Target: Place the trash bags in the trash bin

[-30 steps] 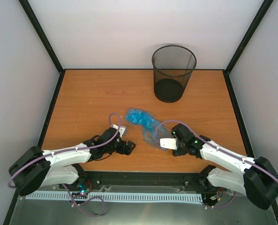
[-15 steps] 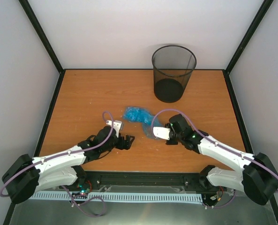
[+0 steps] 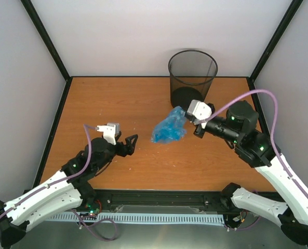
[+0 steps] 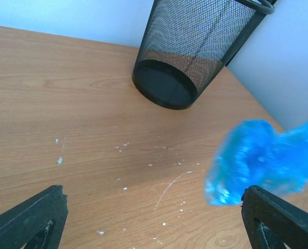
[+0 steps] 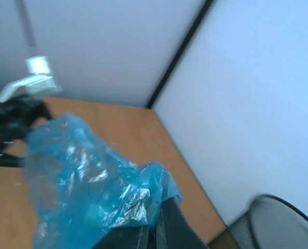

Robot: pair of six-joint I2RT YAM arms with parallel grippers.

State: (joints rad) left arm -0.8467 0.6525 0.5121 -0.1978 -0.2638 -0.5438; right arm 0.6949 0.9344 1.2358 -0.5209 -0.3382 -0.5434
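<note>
The trash bag (image 3: 169, 127) is a crumpled light-blue film, hanging in the air above the table's middle. My right gripper (image 3: 191, 122) is shut on the bag's upper edge, in front of the trash bin. In the right wrist view the bag (image 5: 89, 191) bulges out from between the closed fingers (image 5: 155, 236). The trash bin (image 3: 192, 81), black wire mesh, stands upright at the back of the table and nothing shows inside it. My left gripper (image 3: 130, 143) stands open to the left of the bag, with nothing in it. Its view shows the bag (image 4: 262, 161) at the right and the bin (image 4: 194, 50) beyond.
Grey walls with black corner posts (image 3: 45, 41) close the table (image 3: 102, 104) on three sides. In the right wrist view, the left arm (image 5: 14, 111) shows at the far left and the bin's rim (image 5: 284, 211) at the lower right.
My right gripper shut on the bag, lifted it off the table and carried it back toward the bin. The left arm rose and shifted left, staying open.
</note>
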